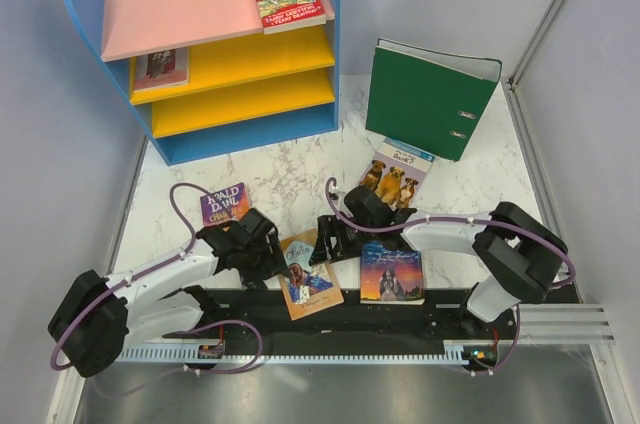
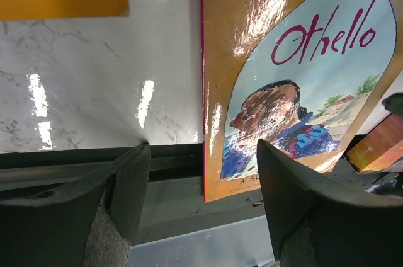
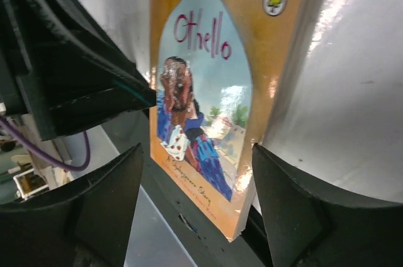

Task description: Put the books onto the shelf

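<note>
The Othello book (image 1: 310, 286) lay flat at the near edge of the desk (image 1: 290, 169); the left tool (image 1: 268, 256) hung spread over its left edge, the right tool (image 1: 333, 242) spread astride it, neither pinching it

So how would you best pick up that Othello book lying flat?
Probably by its near end, from the arms' side: the Othello book lies flat, but that end overhangs the table edge, seemingly leaving room for a finger underneath.
</note>
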Available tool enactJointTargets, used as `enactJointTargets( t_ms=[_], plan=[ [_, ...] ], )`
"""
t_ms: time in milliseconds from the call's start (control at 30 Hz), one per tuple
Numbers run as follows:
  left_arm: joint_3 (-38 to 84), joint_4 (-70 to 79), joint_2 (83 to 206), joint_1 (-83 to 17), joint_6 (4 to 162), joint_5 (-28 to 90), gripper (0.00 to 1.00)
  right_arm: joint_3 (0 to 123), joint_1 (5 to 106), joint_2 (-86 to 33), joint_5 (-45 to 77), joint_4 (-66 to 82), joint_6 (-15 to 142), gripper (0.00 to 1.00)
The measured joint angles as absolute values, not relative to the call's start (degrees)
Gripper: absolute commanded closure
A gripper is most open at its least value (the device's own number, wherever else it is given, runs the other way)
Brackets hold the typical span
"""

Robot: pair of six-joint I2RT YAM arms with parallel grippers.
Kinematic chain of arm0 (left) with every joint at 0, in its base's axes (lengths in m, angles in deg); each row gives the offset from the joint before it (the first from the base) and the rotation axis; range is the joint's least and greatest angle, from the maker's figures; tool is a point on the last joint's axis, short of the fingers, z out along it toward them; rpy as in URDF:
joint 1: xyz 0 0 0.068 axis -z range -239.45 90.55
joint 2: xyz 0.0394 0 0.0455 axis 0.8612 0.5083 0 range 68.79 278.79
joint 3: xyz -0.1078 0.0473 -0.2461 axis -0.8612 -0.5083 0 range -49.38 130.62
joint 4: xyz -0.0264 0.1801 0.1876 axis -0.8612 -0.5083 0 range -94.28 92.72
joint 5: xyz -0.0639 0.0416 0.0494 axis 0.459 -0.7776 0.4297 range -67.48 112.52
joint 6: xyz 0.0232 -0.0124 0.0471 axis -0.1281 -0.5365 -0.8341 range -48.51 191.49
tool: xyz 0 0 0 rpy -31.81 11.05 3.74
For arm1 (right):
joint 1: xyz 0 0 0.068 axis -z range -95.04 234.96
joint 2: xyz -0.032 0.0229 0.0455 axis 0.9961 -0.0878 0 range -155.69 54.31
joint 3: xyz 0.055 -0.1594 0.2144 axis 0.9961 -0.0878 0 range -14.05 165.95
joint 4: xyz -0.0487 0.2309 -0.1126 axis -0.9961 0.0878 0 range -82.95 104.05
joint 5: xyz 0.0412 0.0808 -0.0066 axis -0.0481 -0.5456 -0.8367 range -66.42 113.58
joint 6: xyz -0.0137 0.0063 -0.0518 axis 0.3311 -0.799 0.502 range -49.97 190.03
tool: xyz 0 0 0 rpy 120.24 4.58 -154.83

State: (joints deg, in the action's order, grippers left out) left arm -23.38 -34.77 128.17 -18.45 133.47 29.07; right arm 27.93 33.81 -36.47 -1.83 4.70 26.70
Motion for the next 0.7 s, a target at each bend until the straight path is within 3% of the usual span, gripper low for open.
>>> enactJointTargets(
  t_ms=[367, 700],
  plan=[
    [-20.37, -34.44, 134.53, -18.45, 133.38, 30.40, 0.24, 25.41, 33.78, -33.47, -7.69, -5.41, 23.88, 0.31],
    [-18.90, -34.82, 137.11, -18.43, 133.29, 30.67, 0.23, 27.21, 33.81, -33.52, 4.44, 7.92, 27.47, 0.29]
  ],
)
